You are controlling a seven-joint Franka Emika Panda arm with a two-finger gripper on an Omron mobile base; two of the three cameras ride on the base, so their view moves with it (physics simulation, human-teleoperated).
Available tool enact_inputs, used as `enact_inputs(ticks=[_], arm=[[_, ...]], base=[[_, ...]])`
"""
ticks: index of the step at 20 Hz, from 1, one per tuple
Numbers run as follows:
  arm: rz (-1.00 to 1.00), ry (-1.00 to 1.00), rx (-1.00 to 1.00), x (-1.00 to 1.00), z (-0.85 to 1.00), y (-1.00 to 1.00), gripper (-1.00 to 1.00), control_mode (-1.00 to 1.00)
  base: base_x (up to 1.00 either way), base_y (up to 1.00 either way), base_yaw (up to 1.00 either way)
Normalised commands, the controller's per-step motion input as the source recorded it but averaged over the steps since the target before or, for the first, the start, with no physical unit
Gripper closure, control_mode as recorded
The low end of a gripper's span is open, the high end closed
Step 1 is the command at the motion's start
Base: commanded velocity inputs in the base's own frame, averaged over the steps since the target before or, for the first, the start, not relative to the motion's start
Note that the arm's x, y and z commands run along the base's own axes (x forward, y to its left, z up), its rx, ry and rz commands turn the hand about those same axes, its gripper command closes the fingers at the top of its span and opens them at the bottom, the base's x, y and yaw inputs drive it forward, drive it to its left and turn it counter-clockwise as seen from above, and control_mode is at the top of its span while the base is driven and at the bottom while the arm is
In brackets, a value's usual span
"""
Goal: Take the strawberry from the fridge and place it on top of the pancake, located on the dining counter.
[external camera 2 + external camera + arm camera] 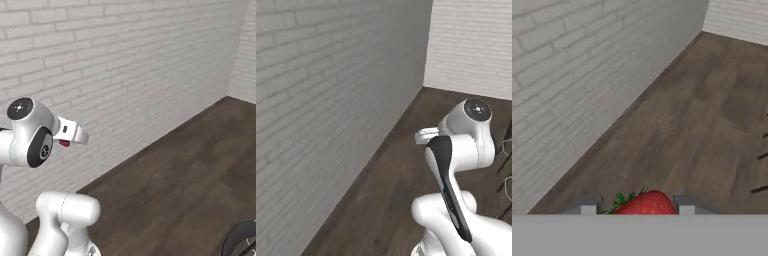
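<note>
Bright red strawberry (pixel 647 204) with green leaves; whitish-grey brick wall (pixel 572 75); dark brown wood-plank floor (pixel 702 125).

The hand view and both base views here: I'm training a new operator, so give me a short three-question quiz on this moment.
1. True or false: the gripper is shut on the strawberry.
2. What does the robot face? A) an open fridge B) a white brick wall and dark wood floor C) a sink
3. Fill in: in the right base view, a small ___ spot shows under the hand.

Key: 1 true; 2 B; 3 red.
</note>
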Motion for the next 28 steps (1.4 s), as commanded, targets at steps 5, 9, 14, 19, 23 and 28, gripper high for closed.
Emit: enact_inputs(ticks=[5,9,14,19,23,28], arm=[[0.0,0.0,0.0,0.0,0.0,0.0,1.0,1.0],[0.0,0.0,0.0,0.0,0.0,0.0,1.0,1.0],[0.0,0.0,0.0,0.0,0.0,0.0,1.0,1.0],[0.0,0.0,0.0,0.0,0.0,0.0,1.0,1.0],[0.0,0.0,0.0,0.0,0.0,0.0,1.0,1.0],[0.0,0.0,0.0,0.0,0.0,0.0,1.0,1.0]], base=[[0.27,-0.32,-0.78],[0.43,-0.04,-0.75],[0.62,0.52,-0.74],[0.94,0.72,-0.67],[1.0,0.74,-0.55],[1.0,0.66,-0.59]])
